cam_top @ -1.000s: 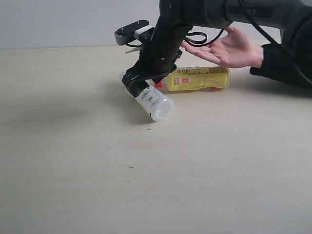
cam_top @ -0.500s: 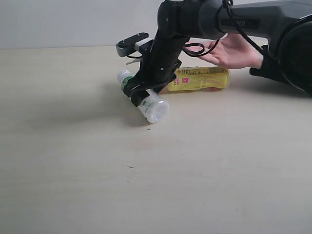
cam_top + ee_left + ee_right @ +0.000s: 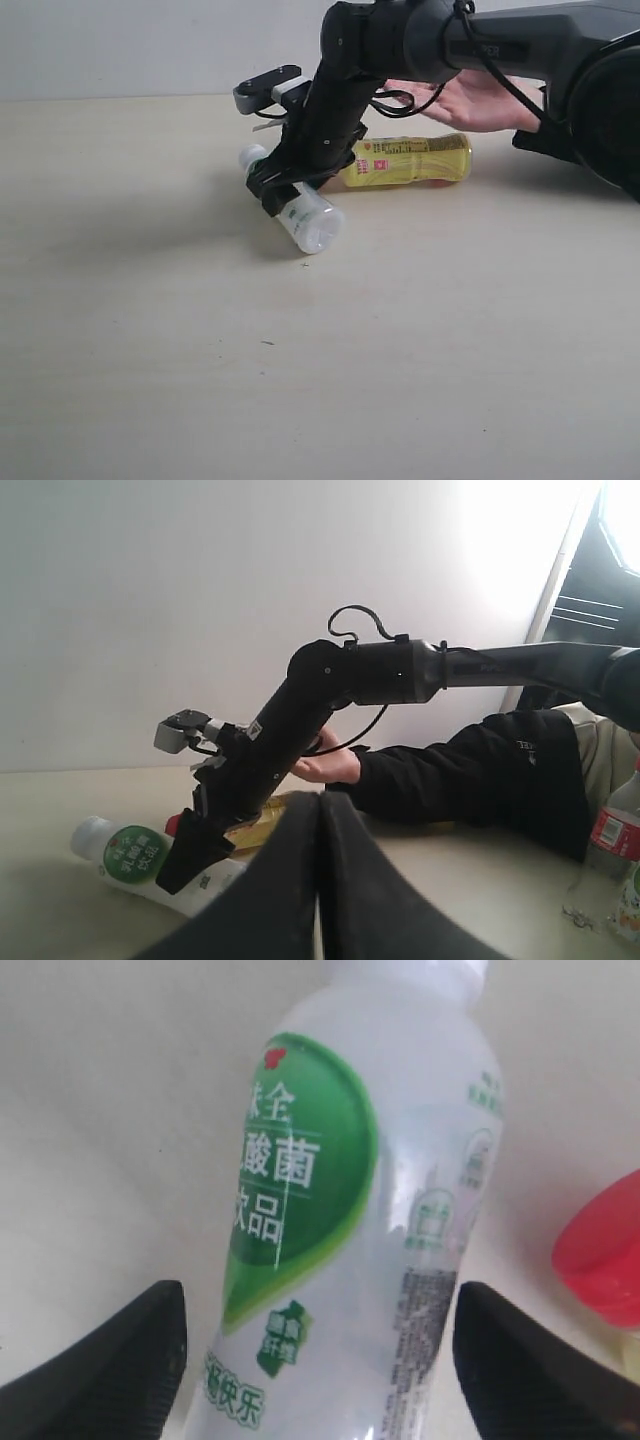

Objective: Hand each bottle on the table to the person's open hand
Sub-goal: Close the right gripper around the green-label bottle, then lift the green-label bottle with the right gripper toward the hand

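Over the last second the right gripper [image 3: 284, 190] has come down a little over the white bottle [image 3: 311, 218], so the white cap [image 3: 250, 157] now shows clear of the black fingers [image 3: 110, 1365]. The person's hand [image 3: 485, 100] is more hidden behind the arm than it was. The gripper's jaws stand wide and straddle the bottle's body, one finger on each side. The right wrist view shows a strip of bare desk [image 3: 150, 350] between each finger and the bottle, so nothing is gripped. The bottle lies on its side on the desk directly under the gripper, with the green round label turned up. In the exterior view its long axis runs on a diagonal, the cap pointing to the far left and the base to the near right. Just behind it lies the yellow bottle [image 3: 410, 160], also on its side. Its long axis runs across the view and its red cap [image 3: 603, 1250] is at the end beside the white bottle. Beyond that, the open hand is held above the desk, palm up. The left gripper [image 3: 320, 865] hangs well apart from all this with its jaws pressed together and holds nothing.
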`<action>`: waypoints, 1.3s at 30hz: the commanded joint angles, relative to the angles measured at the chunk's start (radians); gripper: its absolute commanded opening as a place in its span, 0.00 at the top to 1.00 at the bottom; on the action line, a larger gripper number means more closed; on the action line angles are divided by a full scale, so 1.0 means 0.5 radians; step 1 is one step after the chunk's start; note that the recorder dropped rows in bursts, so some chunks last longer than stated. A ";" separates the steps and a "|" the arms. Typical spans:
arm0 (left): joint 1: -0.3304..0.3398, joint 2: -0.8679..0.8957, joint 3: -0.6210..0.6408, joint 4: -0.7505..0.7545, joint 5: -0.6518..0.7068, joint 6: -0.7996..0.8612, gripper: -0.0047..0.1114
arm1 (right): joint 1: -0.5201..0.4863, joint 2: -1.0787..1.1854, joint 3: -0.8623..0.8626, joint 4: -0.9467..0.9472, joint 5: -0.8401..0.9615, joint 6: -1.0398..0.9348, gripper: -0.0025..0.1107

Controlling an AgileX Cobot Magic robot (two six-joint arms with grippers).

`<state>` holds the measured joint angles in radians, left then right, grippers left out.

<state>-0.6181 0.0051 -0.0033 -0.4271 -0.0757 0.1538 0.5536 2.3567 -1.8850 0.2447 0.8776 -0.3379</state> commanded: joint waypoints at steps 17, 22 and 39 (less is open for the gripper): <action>0.000 -0.010 0.007 0.009 -0.006 -0.007 0.96 | 0.044 0.086 -0.013 -0.002 -0.060 -0.025 0.36; 0.000 -0.010 0.007 0.009 -0.006 -0.007 0.96 | 0.044 0.095 -0.013 -0.002 -0.056 -0.025 0.40; 0.000 -0.010 0.007 0.009 -0.006 -0.007 0.96 | 0.044 -0.069 -0.013 -0.002 -0.040 -0.016 0.98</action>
<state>-0.6181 0.0051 -0.0033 -0.4271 -0.0757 0.1538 0.5758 2.3605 -1.8850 0.2455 0.8608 -0.3463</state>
